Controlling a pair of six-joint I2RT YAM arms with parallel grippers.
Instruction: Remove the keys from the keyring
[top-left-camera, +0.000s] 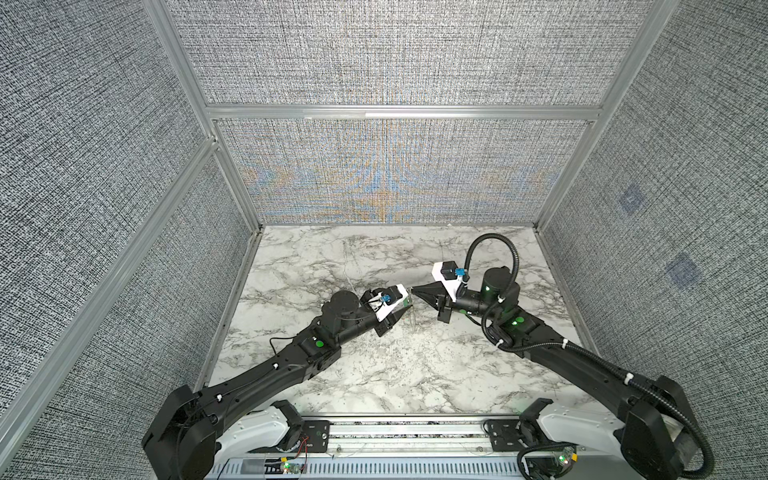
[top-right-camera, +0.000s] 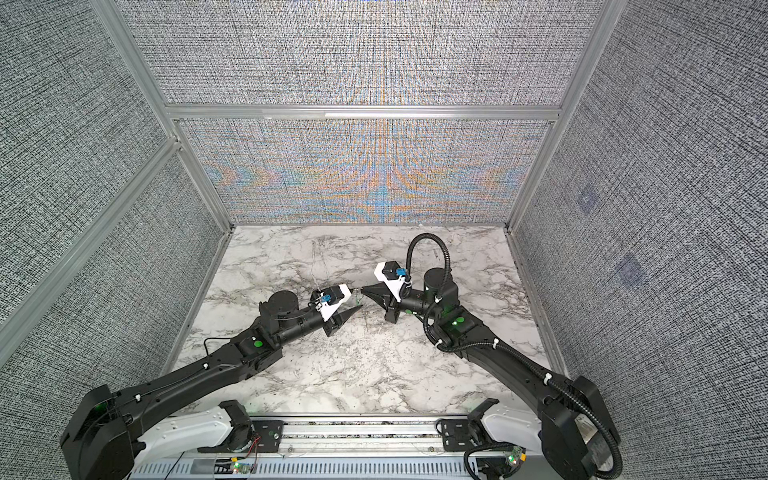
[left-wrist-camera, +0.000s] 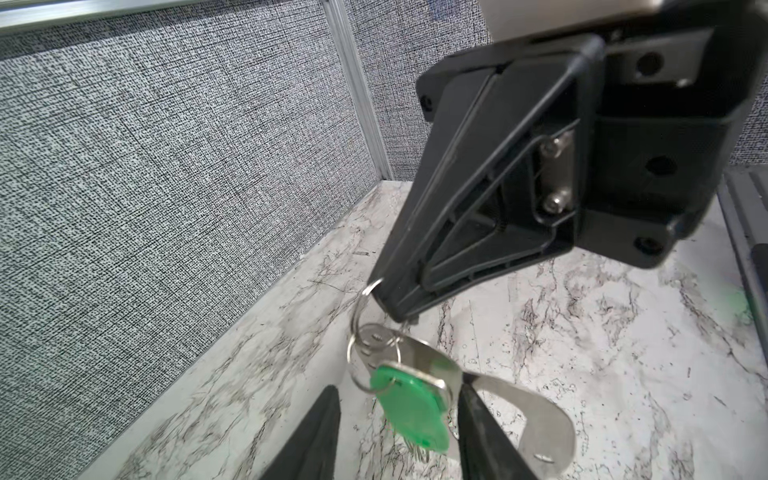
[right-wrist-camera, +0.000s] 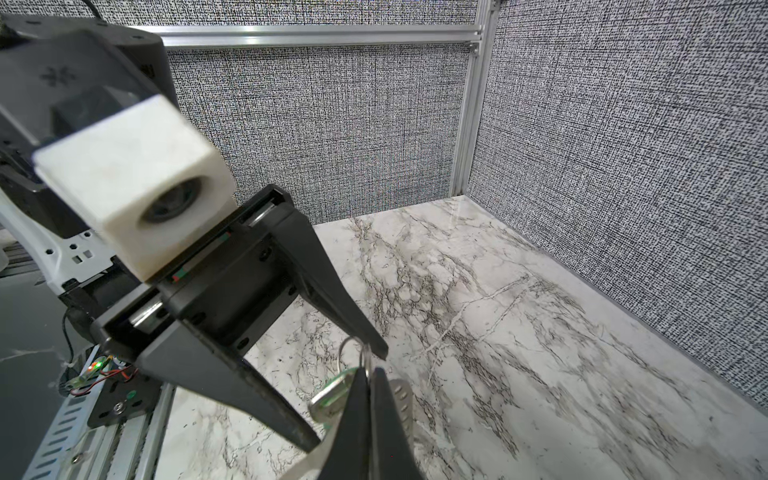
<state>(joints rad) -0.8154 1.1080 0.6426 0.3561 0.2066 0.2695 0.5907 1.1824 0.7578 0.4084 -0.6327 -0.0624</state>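
The right gripper (left-wrist-camera: 392, 309) is seen clenched, its tips pressed together on a wire split ring (left-wrist-camera: 360, 305). The same pinch is recorded in the right wrist view (right-wrist-camera: 369, 372).

From that split ring the bunch is hung. It is made up of the keyring (left-wrist-camera: 519, 411), a flat silver-grey metal strip, and a key whose green tag (left-wrist-camera: 411, 411) is plainly seen. Only a blurred bit of blade is made out beyond the tag.

Keyring long axis: the ring end is pointed at the right gripper's tip. The other end is pointed away from it, back toward the base of the left gripper (left-wrist-camera: 397, 384).

The left gripper's jaws are held partly apart, and the bunch is straddled by them. The strip is laid alongside one finger (left-wrist-camera: 478, 415); contact there cannot be told. A clear gap is seen between the other finger (left-wrist-camera: 322, 419) and the green tag, so nothing is clamped.

In both top views the two gripper tips are placed almost nose to nose over the middle of the marble tabletop (top-left-camera: 374, 374). The bunch is carried between them, clear of the surface, and is too small there to be resolved.
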